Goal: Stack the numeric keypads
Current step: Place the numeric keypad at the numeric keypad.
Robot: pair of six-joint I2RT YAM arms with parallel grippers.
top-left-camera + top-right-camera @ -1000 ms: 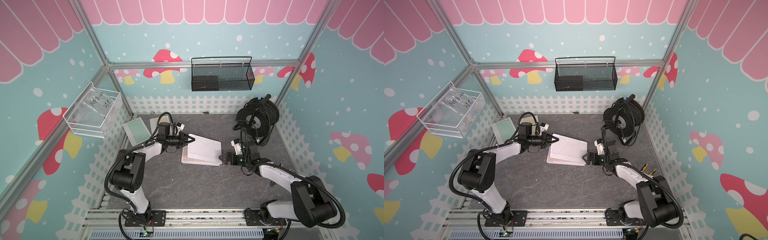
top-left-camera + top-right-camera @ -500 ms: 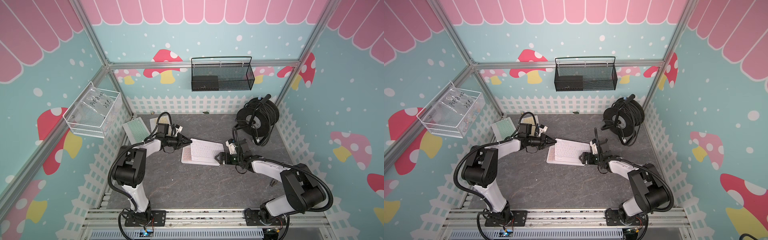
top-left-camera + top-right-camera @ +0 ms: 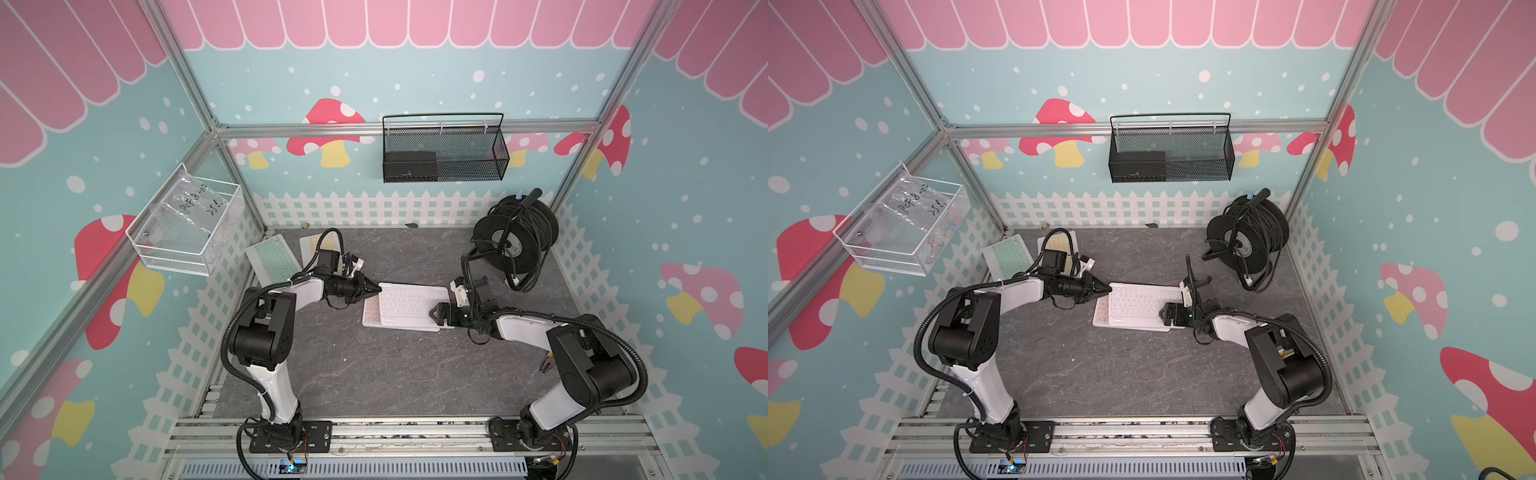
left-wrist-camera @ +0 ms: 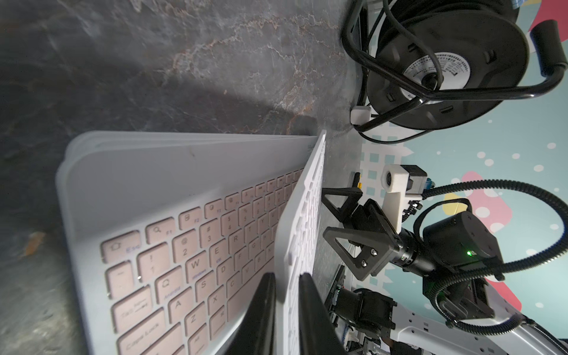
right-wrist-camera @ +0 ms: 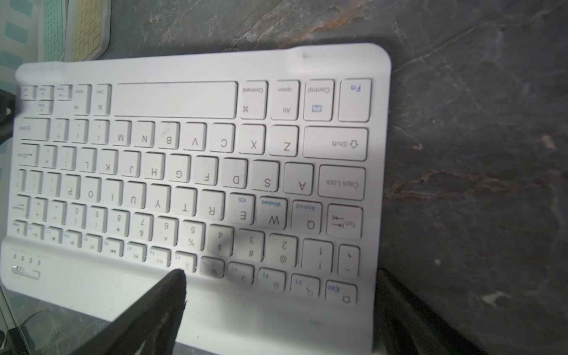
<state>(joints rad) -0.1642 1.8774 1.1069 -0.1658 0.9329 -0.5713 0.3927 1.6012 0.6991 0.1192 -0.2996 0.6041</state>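
1. The left gripper (image 3: 374, 289) pinches the short edge of a white keyboard (image 3: 411, 301), with its fingers (image 4: 310, 307) pressed on either face
2. That held end is tilted up off a pink keyboard (image 4: 196, 261) directly beneath; the two meet at the end far from this gripper
3. More white edges show under the pink keyboard, though their number is unclear
4. The right gripper (image 3: 438, 312) sits at the stack's opposite end, jaws spread wide and holding nothing; one finger (image 5: 166, 301) is over the white keyboard's frame, the other off past its edge
5. Behind the left gripper's wrist, well apart, a green keyboard (image 3: 272, 262) and a yellow keyboard (image 3: 313, 245) lie side by side on the grey table (image 3: 374, 374)
6. Beyond the right gripper stands a black cable reel (image 3: 515, 239)
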